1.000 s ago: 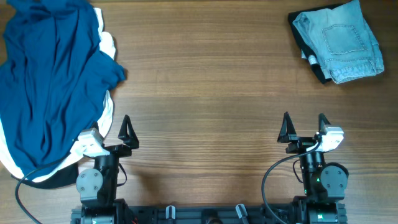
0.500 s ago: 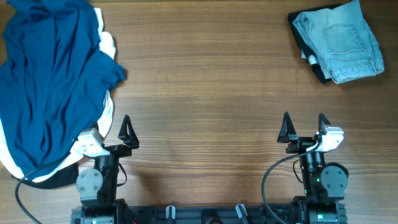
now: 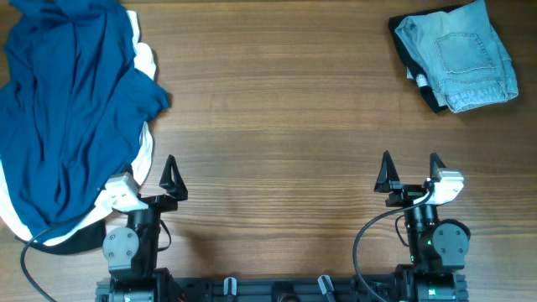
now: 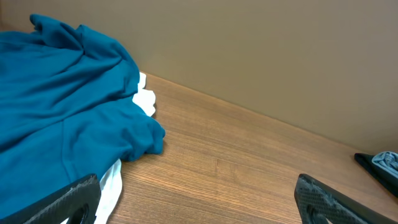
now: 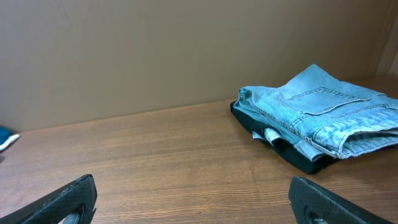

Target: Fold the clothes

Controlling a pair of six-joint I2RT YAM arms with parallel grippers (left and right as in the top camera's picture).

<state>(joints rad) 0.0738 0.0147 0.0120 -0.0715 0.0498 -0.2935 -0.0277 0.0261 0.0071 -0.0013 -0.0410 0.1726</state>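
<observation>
Both sets of jaws stand wide apart and hold nothing. The left gripper [image 3: 149, 179] sits at the near edge of the table [image 3: 277, 109] with its fingers pointing toward the far side. One dark finger shows clear over bare wood, while the other lies at the edge of the pile of clothes. In the left wrist view the two fingertips [image 4: 74, 199] frame the bottom corners, with open wood between them. The right gripper [image 3: 409, 174] rests at the near right, well apart from any cloth, and both its dark fingers stand over bare wood. The unfolded clothes lie in a loose heap at the left side of the table, reaching from the far left corner down to just beside the left gripper. A rumpled blue garment [image 3: 71, 101] lies on top of the heap. A white garment [image 3: 144, 63] lies under it and shows along its right edge and near its lower end. In the far right corner, well away from both arms, a folded pair of light blue jeans [image 3: 466, 54] lies with a back pocket facing up. The jeans rest on a dark folded garment [image 3: 428, 92] that shows along their left and near edges. A plain tan wall [image 5: 155, 50] rises behind the table.
</observation>
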